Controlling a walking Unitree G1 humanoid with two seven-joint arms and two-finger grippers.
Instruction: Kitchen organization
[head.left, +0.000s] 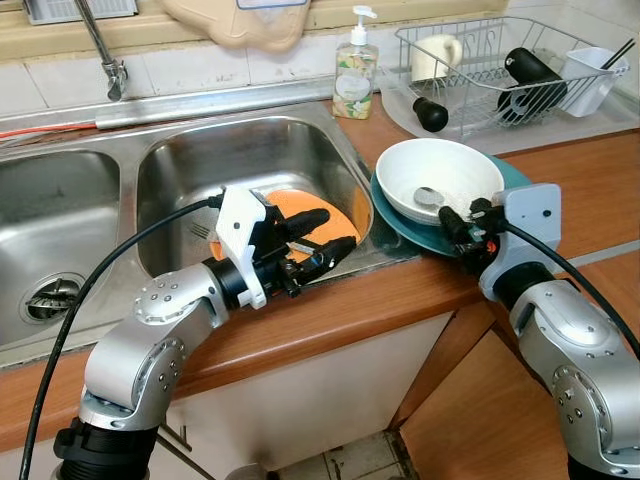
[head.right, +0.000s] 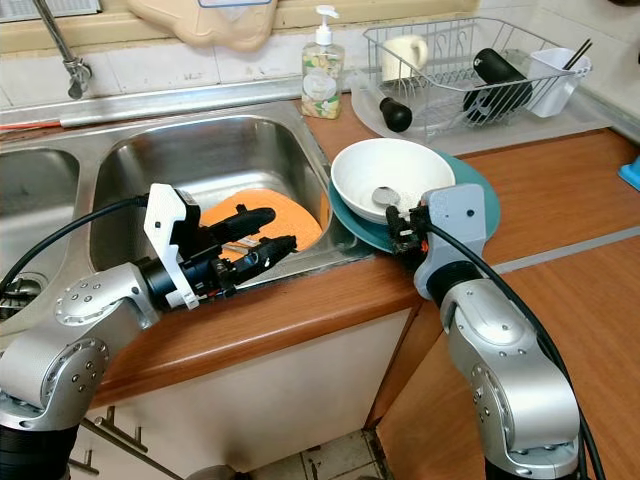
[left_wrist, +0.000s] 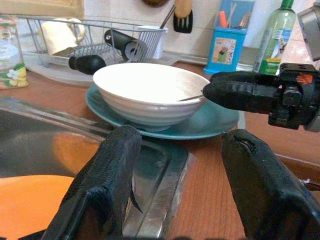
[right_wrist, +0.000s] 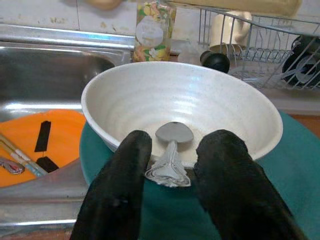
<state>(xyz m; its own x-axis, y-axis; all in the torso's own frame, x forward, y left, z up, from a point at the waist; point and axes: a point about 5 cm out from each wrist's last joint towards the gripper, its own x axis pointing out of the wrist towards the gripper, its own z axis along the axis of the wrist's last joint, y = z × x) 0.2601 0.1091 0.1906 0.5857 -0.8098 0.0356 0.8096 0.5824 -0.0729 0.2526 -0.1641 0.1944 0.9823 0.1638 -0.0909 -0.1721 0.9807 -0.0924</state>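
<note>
The right gripper (right_wrist: 170, 172), fingers closed on the spoon (right_wrist: 171, 150) handle in the white bowl (right_wrist: 125, 100), already pinches it; the left gripper (head.left: 325, 240) hovers unclenched above the sink (head.left: 250, 150).

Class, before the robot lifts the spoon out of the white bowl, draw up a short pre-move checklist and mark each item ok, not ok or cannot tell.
1. Right gripper straddles the spoon handle: ok.
2. Fingers closed on the handle: ok.
3. Bowl sits steady on the teal plate: ok.
4. Left gripper apart from the bowl, over the sink edge: ok.
5. Anything in the bowl besides the spoon: ok, none seen.
6. Spoon free to lift, not stuck: cannot tell.
</note>
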